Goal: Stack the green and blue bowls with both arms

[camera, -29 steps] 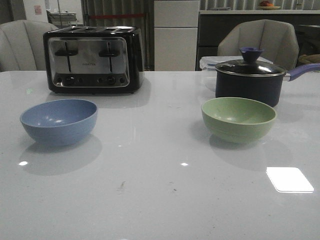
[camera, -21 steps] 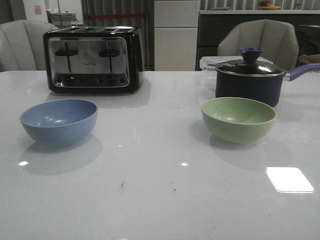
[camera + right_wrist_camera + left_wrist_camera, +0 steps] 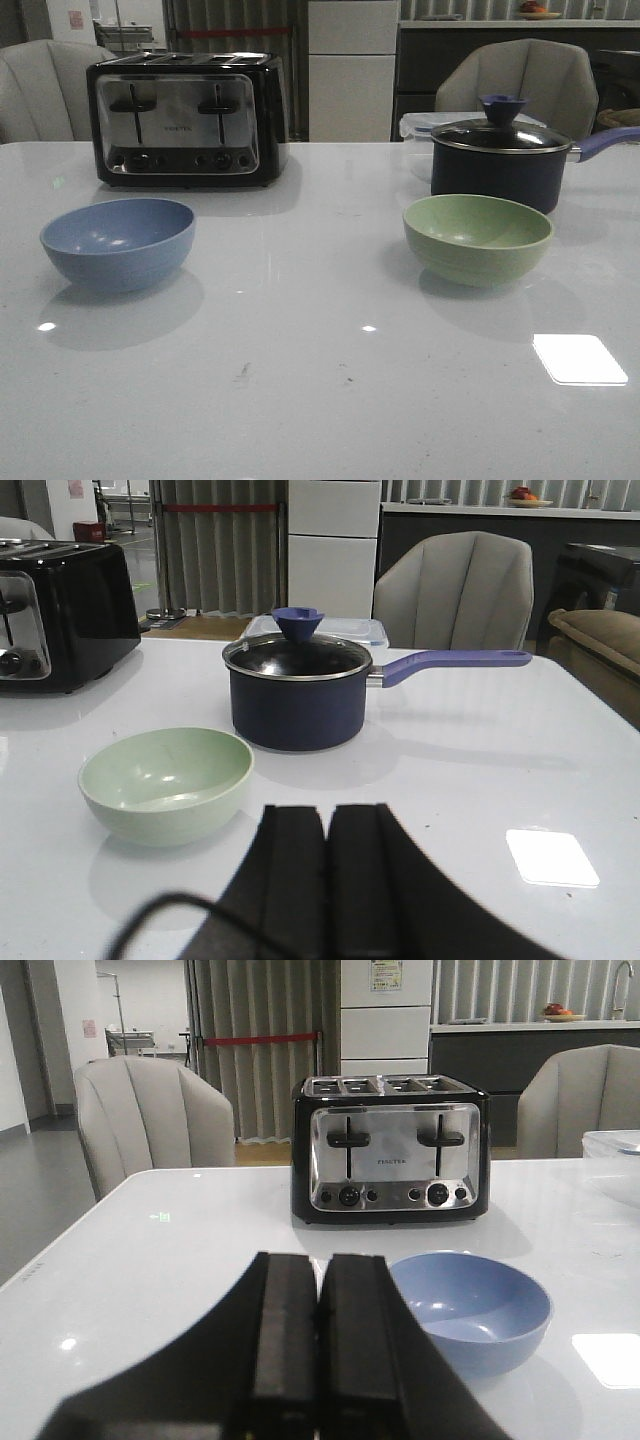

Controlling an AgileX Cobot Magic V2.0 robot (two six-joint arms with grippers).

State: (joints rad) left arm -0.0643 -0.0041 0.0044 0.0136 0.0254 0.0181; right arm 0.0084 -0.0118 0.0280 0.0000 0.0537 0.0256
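Each hand, left hand (image 3: pixel 318 1360) and right hand (image 3: pixel 328 880), is pressed closed and empty, with the blue bowl (image 3: pixel 468 1308) and green bowl (image 3: pixel 167 783) just ahead, ready to grab.

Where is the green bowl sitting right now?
In the front view, the green bowl sits upright on the right side of the white table, just in front of the dark saucepan, far from the blue bowl.
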